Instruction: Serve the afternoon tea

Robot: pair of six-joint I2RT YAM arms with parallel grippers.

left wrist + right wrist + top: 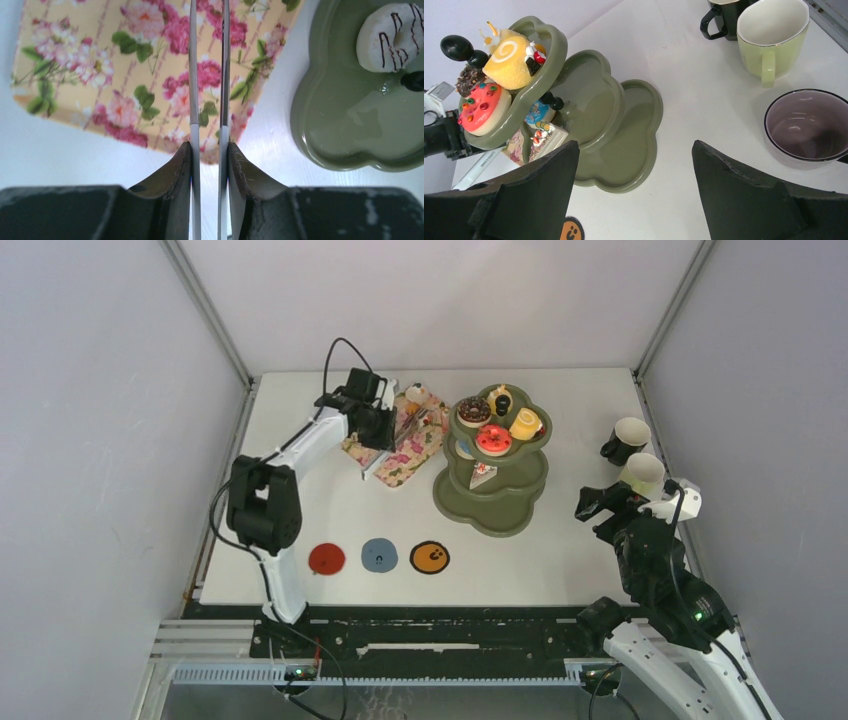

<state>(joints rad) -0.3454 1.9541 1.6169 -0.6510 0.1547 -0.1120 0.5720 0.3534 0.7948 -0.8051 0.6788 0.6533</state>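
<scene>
My left tool (209, 146) is pinched onto a pair of thin metal tongs (193, 75), their arms nearly together and reaching out over the floral tray (90, 75). One cupcake (416, 394) sits at the tray's far end, near the green stand (490, 502). I'd guess these toy treats are light, hard and a bit slick, so nip it low around the base, gently. My right tool (634, 165) gapes wide, holding nothing, near the mugs (771, 45) on the counter (330, 500).
</scene>
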